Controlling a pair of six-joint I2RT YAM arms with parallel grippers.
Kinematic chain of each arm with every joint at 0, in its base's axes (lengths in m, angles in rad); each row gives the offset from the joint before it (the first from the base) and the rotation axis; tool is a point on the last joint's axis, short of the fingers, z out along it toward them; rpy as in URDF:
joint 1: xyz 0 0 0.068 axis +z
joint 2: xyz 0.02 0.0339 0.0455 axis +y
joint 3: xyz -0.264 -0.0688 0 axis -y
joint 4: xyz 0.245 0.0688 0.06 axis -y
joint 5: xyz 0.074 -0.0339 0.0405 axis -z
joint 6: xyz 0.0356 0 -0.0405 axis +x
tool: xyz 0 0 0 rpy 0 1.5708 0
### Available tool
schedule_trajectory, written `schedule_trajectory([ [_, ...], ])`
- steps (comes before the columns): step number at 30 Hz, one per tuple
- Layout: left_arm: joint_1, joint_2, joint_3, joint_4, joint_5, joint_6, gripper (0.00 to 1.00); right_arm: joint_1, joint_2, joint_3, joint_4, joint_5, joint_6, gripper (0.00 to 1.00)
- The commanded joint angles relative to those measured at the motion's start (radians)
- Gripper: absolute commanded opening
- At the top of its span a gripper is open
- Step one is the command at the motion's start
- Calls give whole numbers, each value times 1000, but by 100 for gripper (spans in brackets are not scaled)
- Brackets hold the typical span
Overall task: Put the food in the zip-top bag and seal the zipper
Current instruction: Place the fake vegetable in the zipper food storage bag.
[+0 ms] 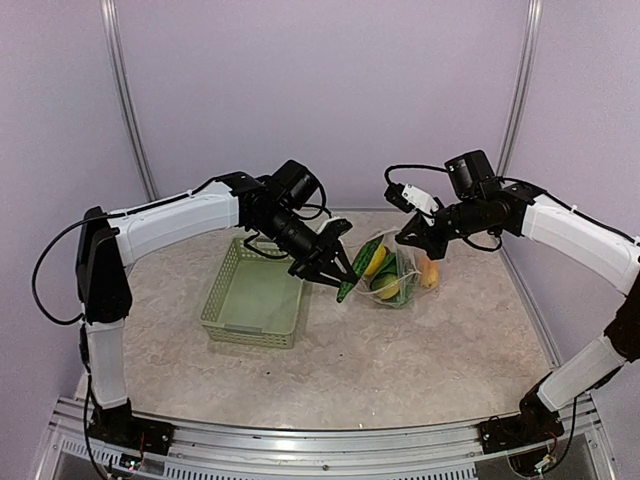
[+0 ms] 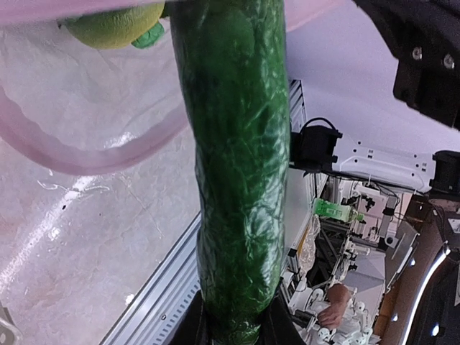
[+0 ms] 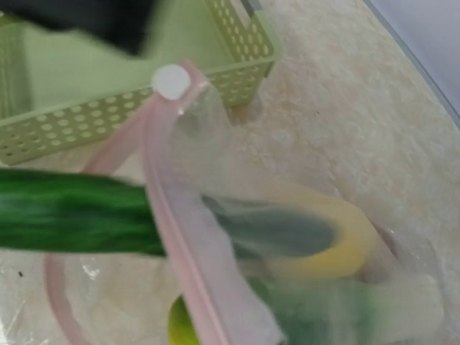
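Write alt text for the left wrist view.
A long green cucumber, gripped at its bottom end by the left gripper, points up into the pink-rimmed mouth of a clear bag. A yellow-green lemon shows at top left.

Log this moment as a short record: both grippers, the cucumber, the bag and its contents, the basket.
left gripper: shut on the cucumber
cucumber: tip poked into the bag's open mouth
right gripper: at the bag's top edge; grip unclear
bag: standing up, zipper unsealed
in bag: lemon, orange piece, green pieces
basket: left of the bag
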Motion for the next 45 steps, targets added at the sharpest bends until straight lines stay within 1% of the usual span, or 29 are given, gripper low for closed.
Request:
schedule_trajectory([
  [1,21,83,109,57,-5,-35,0,21,-29,-21,-3,-63,-10,0],
  [6,48,178,211,100,24,-79,0,31,-25,-22,-8,-95,-16,0],
  [9,51,229,247,131,58,-103,0,36,-25,-23,-1,-103,-14,0],
  [13,34,287,310,100,93,-100,0,38,-23,-25,16,-77,-6,0],
  [16,22,293,290,93,97,-105,0,37,-24,-25,19,-57,-12,0],
  [21,48,307,262,142,64,-190,0,52,-40,-47,14,-136,-56,0],
  [26,73,377,316,210,54,-284,0,96,-39,-53,-6,-134,-88,0],
  [32,82,461,381,271,53,-360,1,98,-39,-31,-12,-132,-75,0],
  [33,84,472,379,290,41,-378,3,99,-39,-27,-12,-138,-73,0],
  [34,86,475,372,310,24,-396,7,98,-36,-22,-13,-141,-69,0],
  [36,92,467,342,347,-23,-441,21,99,-28,-13,-18,-143,-62,0],
  [39,97,420,248,415,-95,-472,38,98,-24,-10,-4,-96,-31,0],
  [40,97,375,206,432,-146,-471,44,97,-24,-8,1,-69,-25,0],
  [42,96,296,129,460,-206,-450,52,92,-26,-7,2,-27,-20,0],
  [45,93,171,70,433,-269,-402,62,71,-34,-2,0,-7,-14,0],
])
